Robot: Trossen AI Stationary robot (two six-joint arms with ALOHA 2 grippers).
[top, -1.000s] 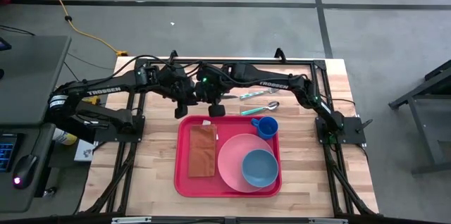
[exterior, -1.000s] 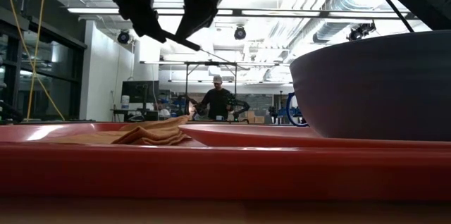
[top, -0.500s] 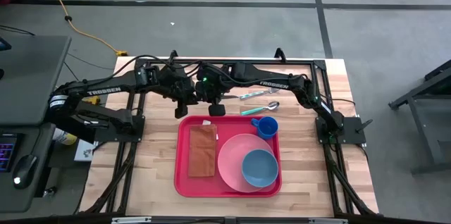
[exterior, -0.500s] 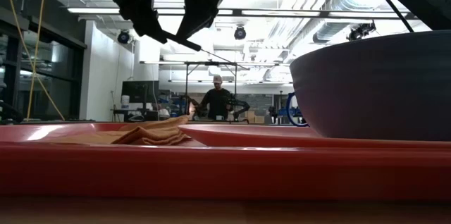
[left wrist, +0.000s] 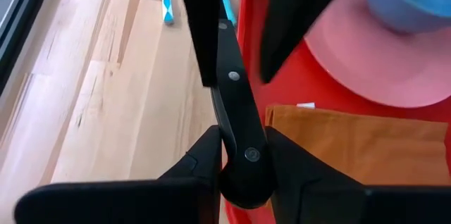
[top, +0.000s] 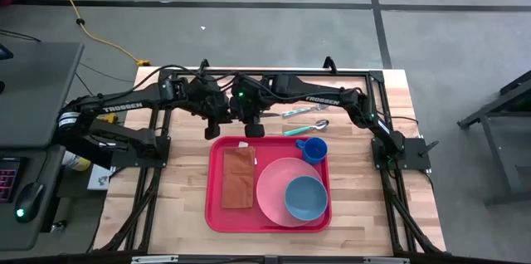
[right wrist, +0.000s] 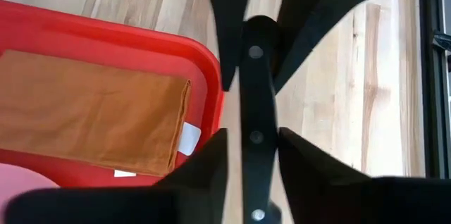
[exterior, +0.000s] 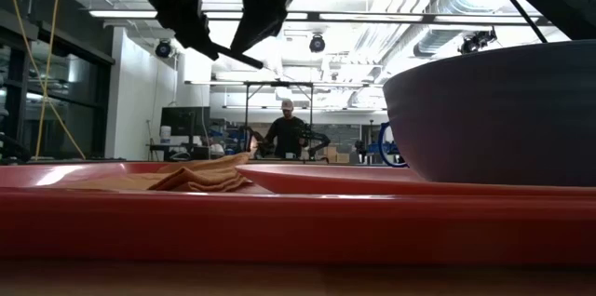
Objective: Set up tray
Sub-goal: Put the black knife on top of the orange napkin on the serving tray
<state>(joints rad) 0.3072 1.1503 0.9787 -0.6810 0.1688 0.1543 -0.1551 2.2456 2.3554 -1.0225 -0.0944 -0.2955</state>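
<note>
Tray (top: 214, 211) unmoved, mid-tabletop (top: 357, 214). Both tools unmoved above its far rim, at one black knife handle (left wrist: 236, 104): left tool (left wrist: 239, 155) clamped on it, right tool (right wrist: 254, 155) open around it. Handle no higher in low view.

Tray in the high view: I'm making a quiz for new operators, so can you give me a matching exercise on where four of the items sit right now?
Things:
1. napkin
2. bowl
3. cup
4. knife

Places:
A. on the pink plate
B. in the air, where the left hand and right hand meet
C. flat on the tray, beside the plate
D. in a corner of the tray

Pairs: 1-C, 2-A, 3-D, 4-B
</note>
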